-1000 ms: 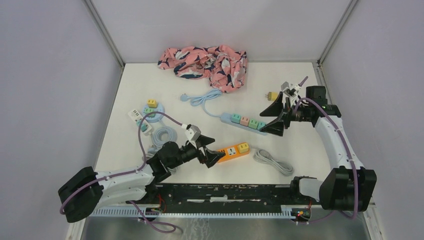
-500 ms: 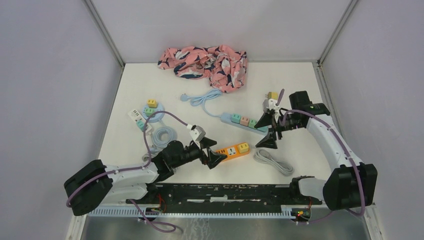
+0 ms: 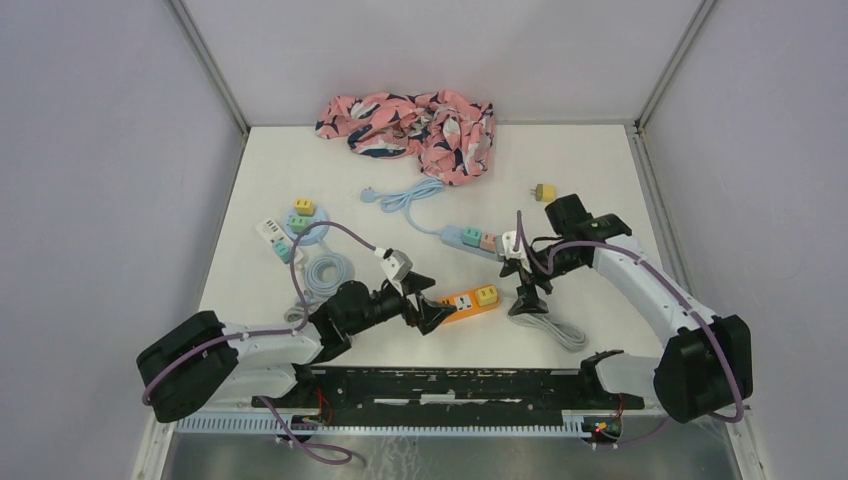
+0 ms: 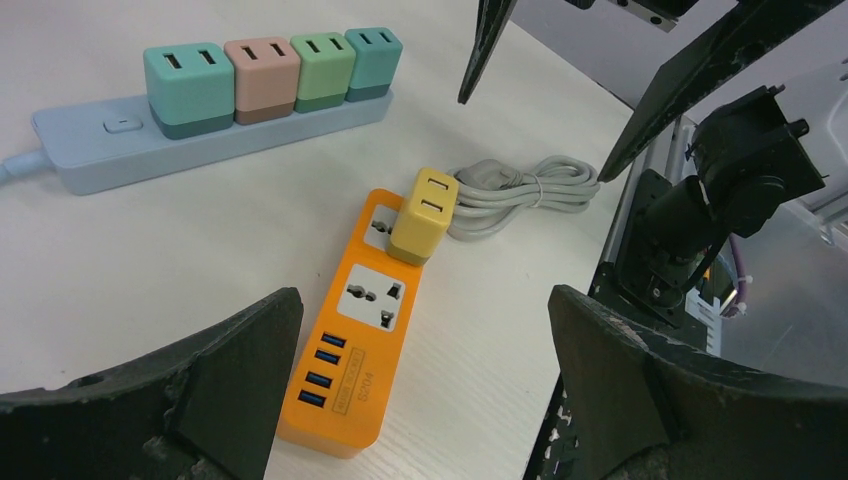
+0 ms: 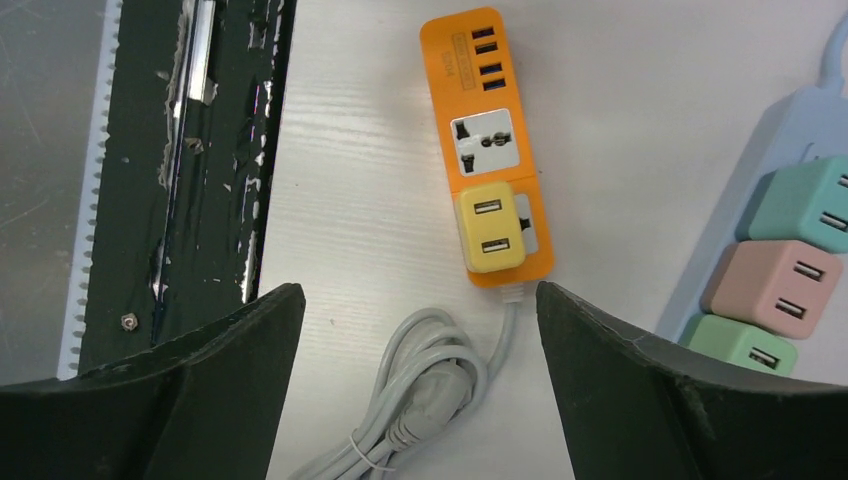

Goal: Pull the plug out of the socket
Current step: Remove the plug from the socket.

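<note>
Plug (image 5: 487, 228) is sitting in the orange strip (image 5: 480, 100) on the table (image 3: 620, 170) — left fingers (image 4: 200, 400) and right fingers (image 5: 180, 400) are both gaping wide, holding nothing. If nothing is pinning the strip, a pull may be dragging it along — plug staying seated.

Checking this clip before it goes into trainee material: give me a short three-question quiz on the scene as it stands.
1. True or false: the yellow plug sits plugged into the orange power strip.
2. How many coloured adapters sit on the blue power strip? A two, B four, C six.
3. What do the left gripper and the right gripper hold?
Key: 1 true. 2 B. 3 Nothing; both stand open.
</note>
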Available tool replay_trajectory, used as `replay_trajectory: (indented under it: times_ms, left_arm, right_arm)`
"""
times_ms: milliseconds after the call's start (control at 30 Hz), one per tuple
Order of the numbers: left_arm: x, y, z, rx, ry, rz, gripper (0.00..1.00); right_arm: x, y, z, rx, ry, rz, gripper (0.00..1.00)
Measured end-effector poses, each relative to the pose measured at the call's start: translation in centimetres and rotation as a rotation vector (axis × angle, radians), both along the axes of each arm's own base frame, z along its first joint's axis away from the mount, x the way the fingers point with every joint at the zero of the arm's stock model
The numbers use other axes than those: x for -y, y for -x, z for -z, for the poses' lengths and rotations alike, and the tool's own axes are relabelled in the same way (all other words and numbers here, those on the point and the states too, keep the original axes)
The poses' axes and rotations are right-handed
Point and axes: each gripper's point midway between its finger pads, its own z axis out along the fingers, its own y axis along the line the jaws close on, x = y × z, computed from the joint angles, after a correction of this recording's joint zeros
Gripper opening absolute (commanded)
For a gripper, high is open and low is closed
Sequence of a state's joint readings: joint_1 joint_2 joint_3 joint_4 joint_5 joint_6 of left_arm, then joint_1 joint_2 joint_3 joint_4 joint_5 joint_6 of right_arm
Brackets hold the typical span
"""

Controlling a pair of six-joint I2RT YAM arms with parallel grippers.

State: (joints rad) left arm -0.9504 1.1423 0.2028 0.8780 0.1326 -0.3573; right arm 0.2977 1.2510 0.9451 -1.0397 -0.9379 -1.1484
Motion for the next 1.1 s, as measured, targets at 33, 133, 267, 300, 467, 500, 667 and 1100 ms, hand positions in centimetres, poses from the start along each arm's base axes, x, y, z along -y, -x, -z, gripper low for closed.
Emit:
replay_trajectory:
  times_ms: [33,133,267,300,467,500,667,1100]
  left_arm:
    - [0.0,0.0,0.1,-0.001,-0.002,0.000,0.99]
    - [0.1,-0.1,0.4,-0.005,-0.008,0.001,0.99]
    - [0.2,-0.1,0.9,-0.014,-0.020,0.001,0.99]
    - [0.2,-0.1,1.1,-0.016,-0.022,0.001,0.99]
    - [0.3,-0.1,1.7,-0.025,-0.035,0.002,0.99]
    - [0.3,-0.1,1.8,-0.026,-0.037,0.002,0.99]
    - [0.3,-0.2,2.0,-0.028,-0.040,0.004,1.00]
    - [0.1,0.3,3.4,0.057,-0.092,0.054,0.95]
  right_arm:
    - [-0.1,0.1,0.4,0.003,0.015,-0.011,0.88]
    - [-0.6,0.3,1.8,0.019,0.060,-0.038,0.86]
    - [-1.6,0.1,3.8,0.048,0.126,-0.056,0.83]
    - [-1.8,0.1,4.3,0.050,0.145,-0.057,0.83]
    - [-3.2,-0.7,5.8,0.086,0.208,-0.063,0.80]
    - [-3.4,-0.8,5.9,0.096,0.217,-0.061,0.78]
    - [-4.2,-1.5,6.9,0.126,0.256,-0.053,0.66]
    - [-3.8,-1.9,8.5,0.141,0.338,-0.060,0.08]
